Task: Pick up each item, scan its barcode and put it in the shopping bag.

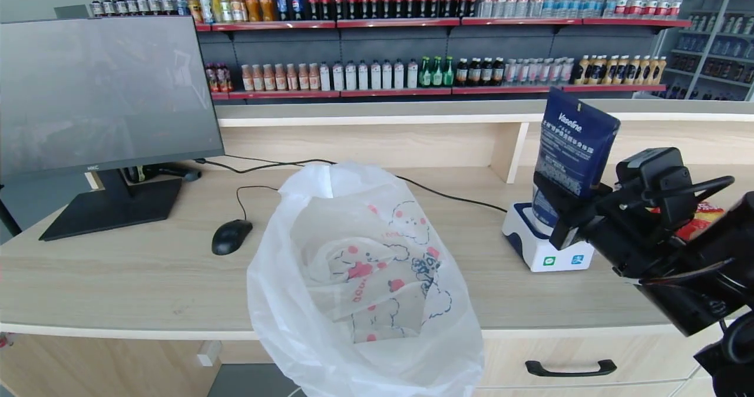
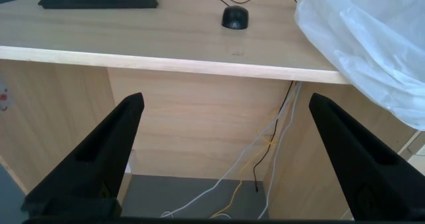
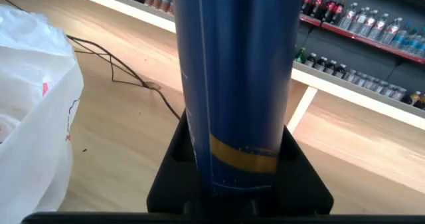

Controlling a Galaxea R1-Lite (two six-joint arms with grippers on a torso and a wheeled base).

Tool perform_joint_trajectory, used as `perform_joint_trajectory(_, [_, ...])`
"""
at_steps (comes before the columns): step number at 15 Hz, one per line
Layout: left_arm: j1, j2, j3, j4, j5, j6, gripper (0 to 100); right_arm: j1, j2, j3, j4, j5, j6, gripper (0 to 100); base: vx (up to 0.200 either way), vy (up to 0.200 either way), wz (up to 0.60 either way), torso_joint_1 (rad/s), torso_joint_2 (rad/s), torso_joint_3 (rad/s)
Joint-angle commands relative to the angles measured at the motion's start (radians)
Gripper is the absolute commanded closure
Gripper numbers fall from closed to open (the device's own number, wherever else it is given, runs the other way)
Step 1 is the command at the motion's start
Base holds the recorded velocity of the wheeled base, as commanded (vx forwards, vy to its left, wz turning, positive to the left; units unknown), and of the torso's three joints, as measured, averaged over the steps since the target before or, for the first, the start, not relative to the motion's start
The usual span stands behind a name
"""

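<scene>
My right gripper [image 1: 559, 223] is shut on a dark blue refill pouch [image 1: 572, 149], held upright just above the white barcode scanner [image 1: 539, 250] at the right of the counter. In the right wrist view the pouch [image 3: 239, 78] stands between the two black fingers [image 3: 174, 159]. The white plastic shopping bag [image 1: 359, 279] with red and blue cartoon prints hangs open at the counter's front edge, left of the scanner. My left gripper [image 2: 226, 157] is open in front of the counter, left of the bag [image 2: 372, 44], with nothing between its fingers.
A monitor [image 1: 100, 91] on its stand sits at the counter's left, with a black mouse [image 1: 231, 236] and cables beside it. A red snack packet [image 1: 698, 220] lies behind my right arm. Drink shelves line the back wall. A drawer handle [image 1: 570, 367] sits below the counter.
</scene>
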Motion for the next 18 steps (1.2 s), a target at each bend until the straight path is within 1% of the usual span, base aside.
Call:
perform_joint_trajectory(1, [0.0, 0.0, 0.0, 0.0, 0.001, 0.0, 0, -0.023, 0.012, -0.097, 0.003, 0.004, -0.003, 100, 0.0, 0.0, 0.0, 0.0, 0.0, 0.0])
perform_joint_trajectory(2, [0.0, 0.0, 0.0, 0.0, 0.001, 0.0, 0, -0.04, 0.019, -0.097, 0.003, 0.014, -0.003, 100, 0.0, 0.0, 0.0, 0.0, 0.0, 0.0])
perform_joint_trajectory(3, [0.001, 0.0, 0.0, 0.0, -0.001, 0.0, 0, -0.069, 0.022, -0.086, 0.003, 0.063, -0.027, 100, 0.0, 0.0, 0.0, 0.0, 0.0, 0.0])
perform_joint_trajectory(4, [0.0, 0.0, 0.0, 0.0, 0.001, 0.0, 0, -0.119, 0.03, -0.092, 0.003, 0.126, -0.076, 100, 0.0, 0.0, 0.0, 0.0, 0.0, 0.0])
perform_joint_trajectory(5, [0.001, 0.0, 0.0, 0.0, 0.001, 0.0, 0, -0.166, 0.044, -0.105, 0.003, 0.206, -0.158, 100, 0.0, 0.0, 0.0, 0.0, 0.0, 0.0])
perform_joint_trajectory(6, [0.001, 0.0, 0.0, 0.0, 0.001, 0.0, 0, -0.183, 0.064, -0.1, 0.003, 0.249, -0.216, 100, 0.0, 0.0, 0.0, 0.0, 0.0, 0.0])
perform_joint_trajectory(9, [0.0, 0.0, 0.0, 0.0, 0.001, -0.003, 0, -0.181, 0.073, -0.117, 0.003, 0.272, -0.337, 100, 0.0, 0.0, 0.0, 0.0, 0.0, 0.0])
perform_joint_trajectory(13, [0.001, 0.0, 0.0, 0.0, 0.001, -0.003, 0, -0.218, 0.108, -0.08, 0.003, 0.409, -0.578, 100, 0.0, 0.0, 0.0, 0.0, 0.0, 0.0])
perform_joint_trajectory(14, [0.001, 0.0, 0.0, 0.0, 0.001, -0.005, 0, -0.231, 0.111, -0.062, 0.003, 0.444, -0.626, 100, 0.0, 0.0, 0.0, 0.0, 0.0, 0.0])
perform_joint_trajectory(16, [0.001, 0.0, 0.0, 0.0, 0.001, -0.005, 0, -0.293, 0.116, -0.033, 0.003, 0.519, -0.721, 100, 0.0, 0.0, 0.0, 0.0, 0.0, 0.0])
perform_joint_trajectory(18, [0.0, 0.0, 0.0, 0.0, 0.001, -0.005, 0, -0.309, 0.163, -0.033, 0.003, 0.586, -0.796, 100, 0.0, 0.0, 0.0, 0.0, 0.0, 0.0])
